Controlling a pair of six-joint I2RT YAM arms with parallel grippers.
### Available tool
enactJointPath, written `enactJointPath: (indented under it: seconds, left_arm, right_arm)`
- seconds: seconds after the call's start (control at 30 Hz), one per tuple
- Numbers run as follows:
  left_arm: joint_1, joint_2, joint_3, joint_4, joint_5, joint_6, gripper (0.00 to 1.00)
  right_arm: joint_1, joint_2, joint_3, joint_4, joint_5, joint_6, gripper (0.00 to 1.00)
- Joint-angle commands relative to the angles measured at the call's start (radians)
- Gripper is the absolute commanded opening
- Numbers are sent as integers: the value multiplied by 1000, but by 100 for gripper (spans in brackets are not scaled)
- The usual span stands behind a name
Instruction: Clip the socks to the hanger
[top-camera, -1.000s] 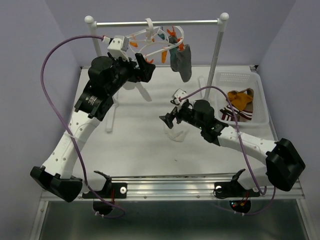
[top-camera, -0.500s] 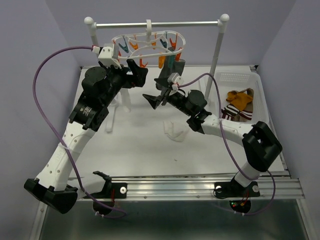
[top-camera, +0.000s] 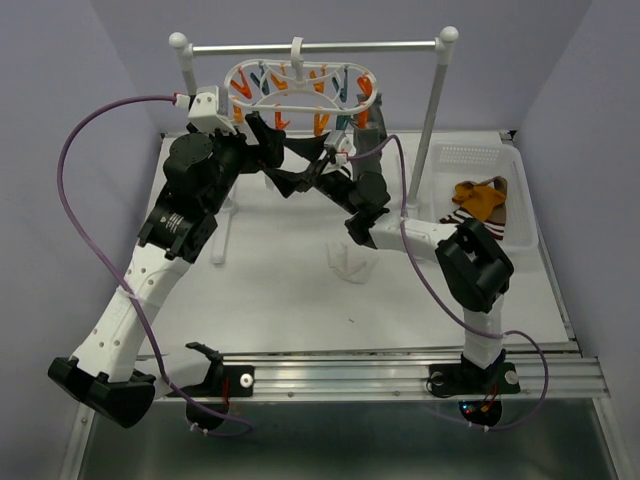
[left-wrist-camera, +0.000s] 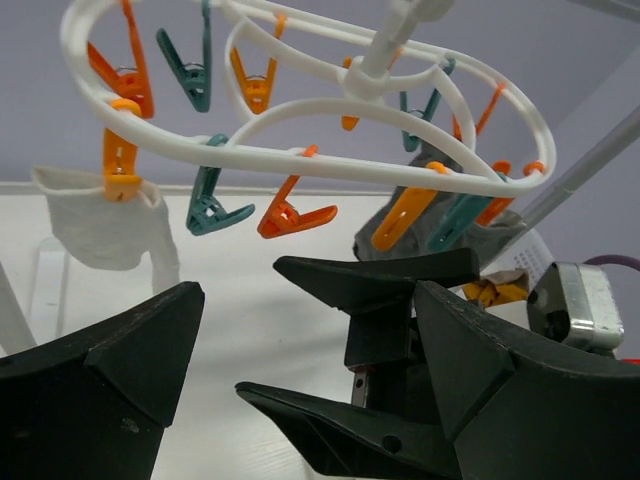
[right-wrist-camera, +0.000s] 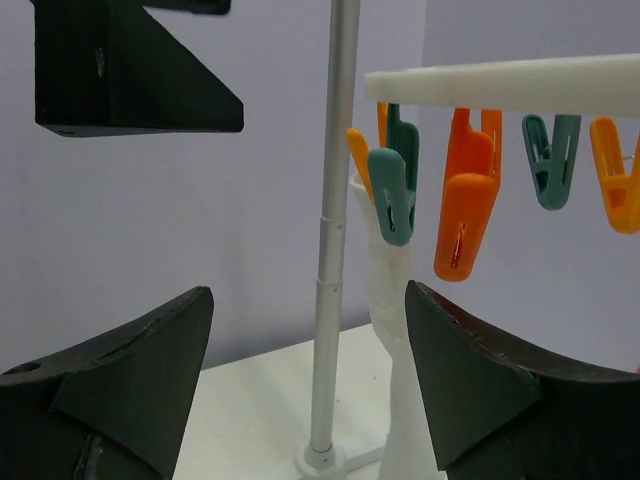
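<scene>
The white oval hanger (top-camera: 300, 85) hangs from the rail with orange and teal clips. In the left wrist view an orange clip on the hanger (left-wrist-camera: 300, 150) holds a white sock (left-wrist-camera: 100, 225), and a grey sock (left-wrist-camera: 440, 215) is clipped at its right end. Another white sock (top-camera: 352, 262) lies on the table. My left gripper (top-camera: 268, 140) is open just below the hanger's left side, empty (left-wrist-camera: 305, 300). My right gripper (top-camera: 300, 183) is raised close in front of it, open and empty (right-wrist-camera: 308, 290), facing the hanging white sock (right-wrist-camera: 395, 380).
The metal rail (top-camera: 310, 46) stands on two ball-topped posts; its left post (right-wrist-camera: 335, 230) rises between my right fingers' view. A white basket (top-camera: 480, 155) at the right holds a mustard sock (top-camera: 480, 198) and a striped sock (top-camera: 462, 225).
My right arm has risen from above the white sock on the table to just under the hanger, empty, jaws slightly narrower. The tilted hanger has swung back level. The left gripper shifted slightly left.
</scene>
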Motion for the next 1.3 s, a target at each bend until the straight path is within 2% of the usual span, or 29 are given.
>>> enactJointPath:
  seconds: [0.0,0.2,0.37,0.57,0.73,0.9,1.07,1.27]
  left_arm:
    - [-1,-13,41,38,-97,23,99]
    - [1,-19,25,7,-182,40,99]
    - [2,-90,-27,24,-208,41,99]
    - [25,-105,-58,3,-243,15,99]
    - [85,-102,-79,59,-94,50,99]
    - [139,-82,-53,78,55,90,99]
    - [145,-53,-53,104,225,170,99]
    - [145,-41,-70,124,286,219,99]
  right_arm:
    - [-2,-20,30,120,-2,2,83]
    - [-2,-57,-39,96,26,-7,85]
    - [-2,-107,-100,66,46,-21,85]
    - [-2,-205,-166,-130,125,-27,99]
    - [-11,-293,-244,-161,213,-38,100]
    - [-60,-305,-203,-260,268,-50,100]
    - [-98,-330,-197,-291,280,-49,100]
    - [-132,-354,-184,-331,313,-64,100]
